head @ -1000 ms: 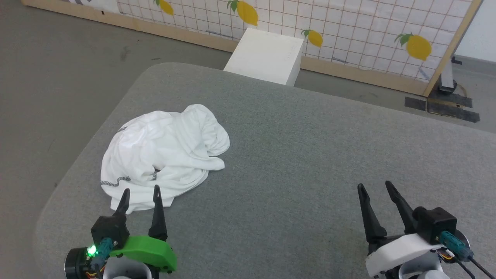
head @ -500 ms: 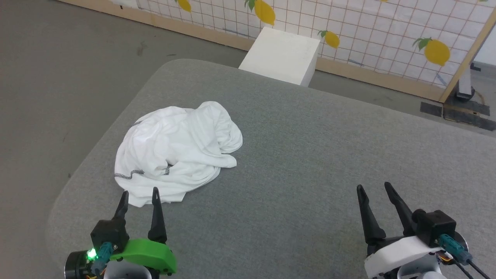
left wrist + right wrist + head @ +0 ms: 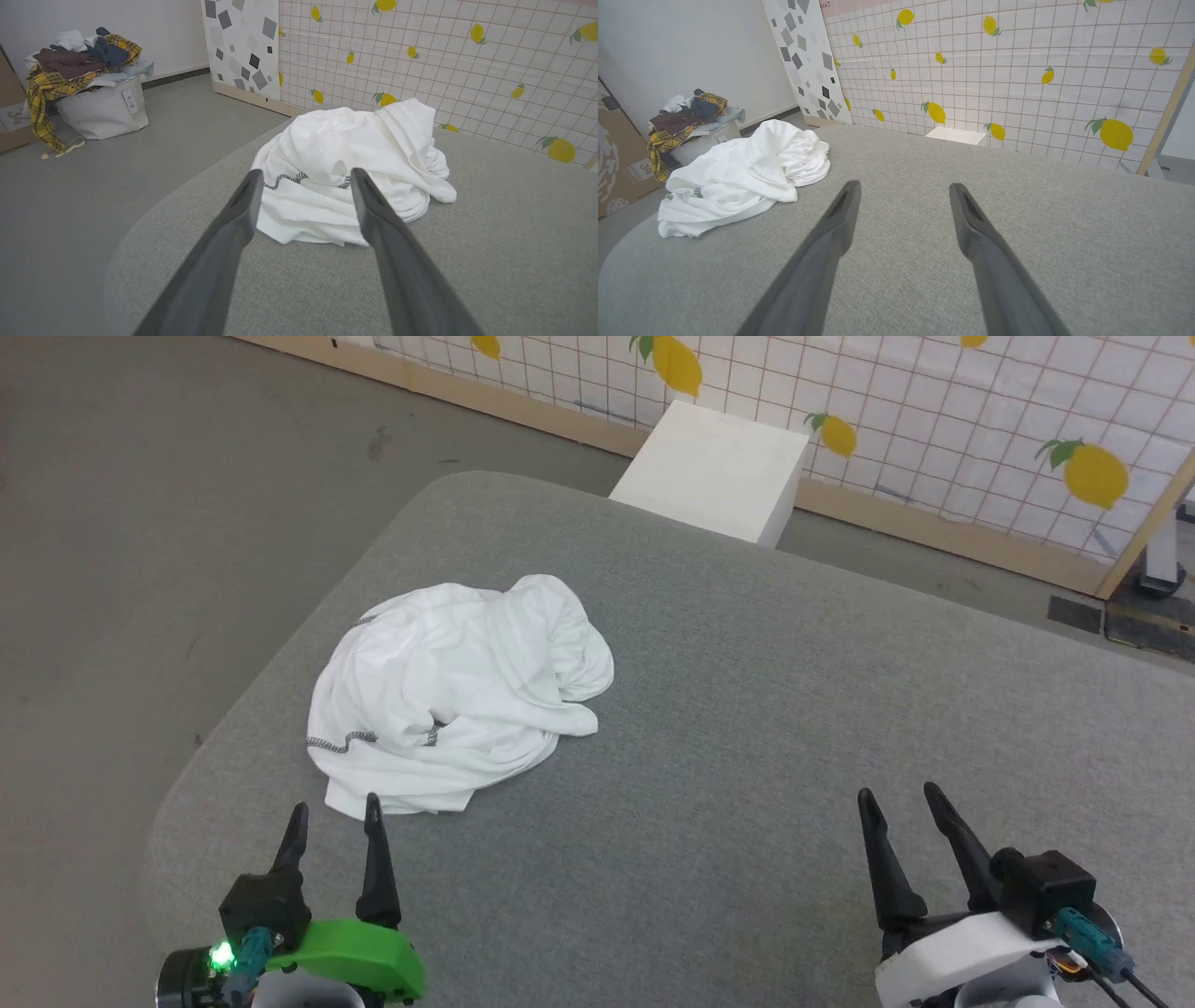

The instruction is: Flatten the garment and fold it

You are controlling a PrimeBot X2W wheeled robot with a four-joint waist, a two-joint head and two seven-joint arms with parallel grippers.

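The garment is a white shirt with dark stitched hems, lying crumpled in a heap on the left part of the grey padded table. My left gripper stands open just in front of the heap, nothing between its fingers. In the left wrist view the garment lies straight ahead beyond the left gripper. My right gripper is open over bare table at the lower right, far from the cloth. In the right wrist view the garment sits off to the left of the right gripper.
A rigid white box stands on the floor past the table's far edge, before a lemon-print screen. A white basket heaped with clothes sits on the floor to the left. The table's rounded left corner is close to my left gripper.
The head camera has swung left, so the whole scene has slid to the right in the picture. Both grippers stay open and the garment lies as before.
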